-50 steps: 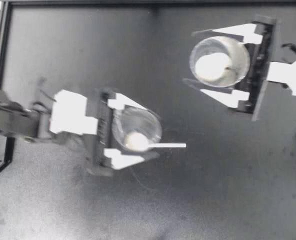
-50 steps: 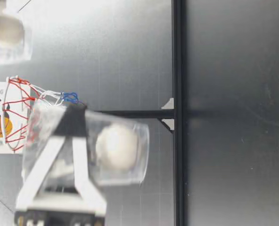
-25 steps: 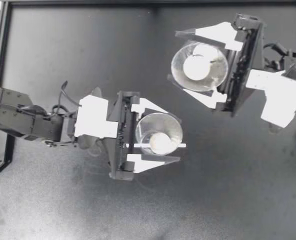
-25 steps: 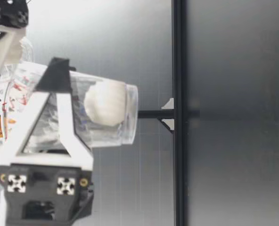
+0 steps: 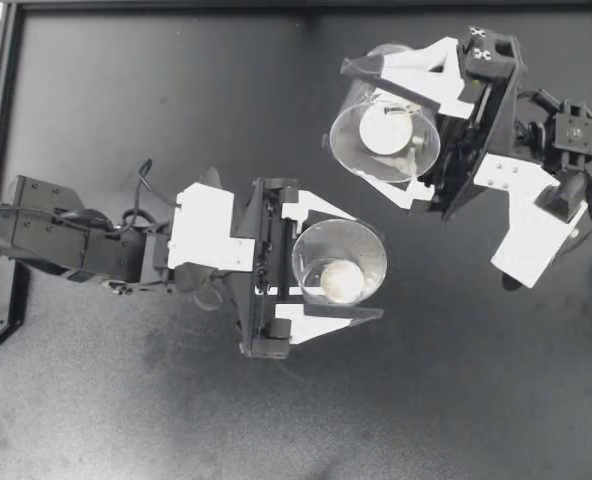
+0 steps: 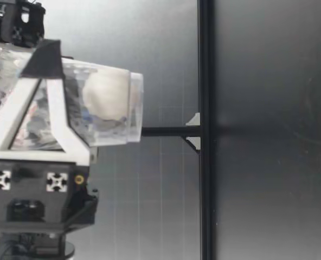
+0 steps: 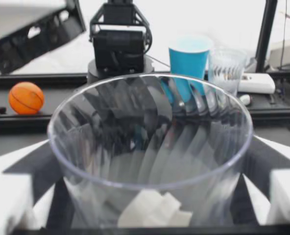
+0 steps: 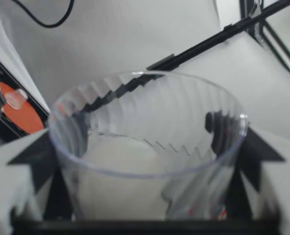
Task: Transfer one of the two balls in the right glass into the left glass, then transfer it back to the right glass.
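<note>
Two glasses have risen toward frame centre, left gripper (image 5: 364, 264) clamping left glass (image 5: 311, 246), right gripper (image 5: 361, 125) clamping right glass (image 5: 351, 142); one ball (image 5: 342, 282) apiece: return pour pending.

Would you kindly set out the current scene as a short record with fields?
Left gripper: shut on left glass
Left ball: white, alone inside left glass
Left glass height: held clear above the table, as the low view shows
Right gripper: shut on right glass
Right ball: white, inside right glass
Task stage: one ball in each glass; return to right glass not yet done
</note>
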